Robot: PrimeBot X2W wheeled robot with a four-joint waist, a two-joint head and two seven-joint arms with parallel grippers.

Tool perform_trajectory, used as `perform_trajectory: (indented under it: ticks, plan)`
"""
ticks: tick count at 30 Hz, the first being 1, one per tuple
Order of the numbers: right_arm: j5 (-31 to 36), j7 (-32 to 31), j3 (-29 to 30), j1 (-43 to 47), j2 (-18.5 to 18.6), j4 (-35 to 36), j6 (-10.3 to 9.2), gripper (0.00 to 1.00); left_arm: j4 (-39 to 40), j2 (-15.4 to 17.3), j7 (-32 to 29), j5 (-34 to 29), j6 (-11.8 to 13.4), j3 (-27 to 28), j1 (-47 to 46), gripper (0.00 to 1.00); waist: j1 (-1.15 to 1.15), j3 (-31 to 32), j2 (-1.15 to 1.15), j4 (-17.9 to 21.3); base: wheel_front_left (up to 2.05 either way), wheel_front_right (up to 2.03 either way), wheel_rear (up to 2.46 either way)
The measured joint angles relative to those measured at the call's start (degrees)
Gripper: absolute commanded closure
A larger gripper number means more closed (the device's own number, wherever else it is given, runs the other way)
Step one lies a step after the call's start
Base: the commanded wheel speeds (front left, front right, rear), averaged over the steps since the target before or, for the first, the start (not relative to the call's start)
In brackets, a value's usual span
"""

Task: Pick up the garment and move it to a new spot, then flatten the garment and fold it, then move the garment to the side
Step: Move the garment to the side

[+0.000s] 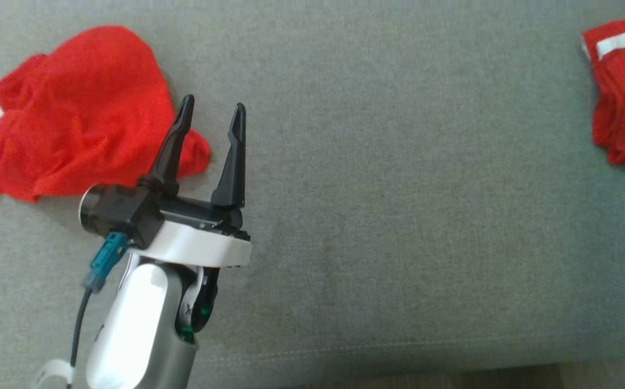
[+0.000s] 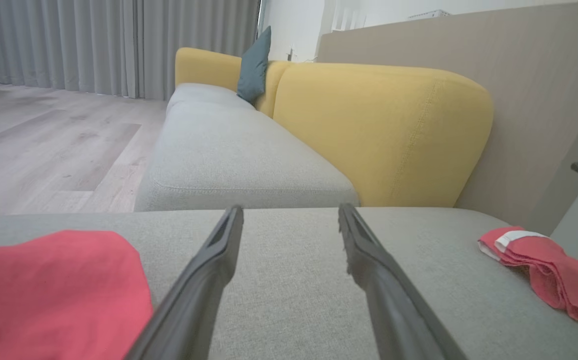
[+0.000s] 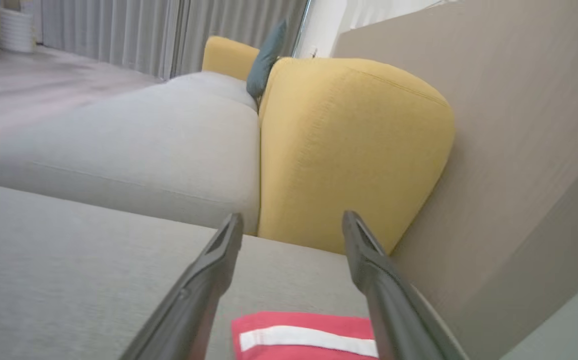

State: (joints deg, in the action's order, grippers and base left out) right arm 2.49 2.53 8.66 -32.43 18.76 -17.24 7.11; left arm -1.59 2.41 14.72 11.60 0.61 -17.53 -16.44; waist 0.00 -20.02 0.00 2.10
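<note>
A folded red garment (image 1: 623, 92) with white stripes lies at the right edge of the grey cushion (image 1: 399, 216). In the right wrist view it (image 3: 309, 340) lies just below and between the fingers of my right gripper (image 3: 293, 216), which is open and holds nothing. In the left wrist view it (image 2: 544, 260) lies far right. A second, crumpled red garment (image 1: 74, 113) lies at the far left. My left gripper (image 1: 213, 104) stands open beside that heap's right edge, one finger over a fold of it; it (image 2: 291, 209) is empty, with the red cloth (image 2: 54, 295) at its lower left.
A yellow backrest (image 2: 379, 135) and a beige wall panel (image 2: 519, 75) rise behind the cushion. A teal pillow (image 2: 254, 65) leans on the far sofa. Wooden floor (image 2: 44, 140) lies beyond. The cushion's front seam (image 1: 399, 351) runs near the bottom of the head view.
</note>
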Motion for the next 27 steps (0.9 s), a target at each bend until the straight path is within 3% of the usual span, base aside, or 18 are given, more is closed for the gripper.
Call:
perform_trajectory:
  ticks: [14, 27]
  plan:
    - [-2.76, 8.46, -6.50, 12.79, -14.41, 1.20, 0.00, 0.00, -0.59, 0.01, -0.01, 0.74, 1.51, 2.21, 7.50, 0.00, 0.00, 11.00, 0.00, -2.31, 0.00, 0.00, 0.00]
    - [-10.66, 11.68, -7.28, 24.46, -15.93, 1.74, 0.00, 0.00, -2.70, 0.03, -0.01, 0.19, 1.52, 2.79, 14.19, 0.00, -0.01, 16.70, 0.00, -2.55, 0.00, 0.00, 0.00]
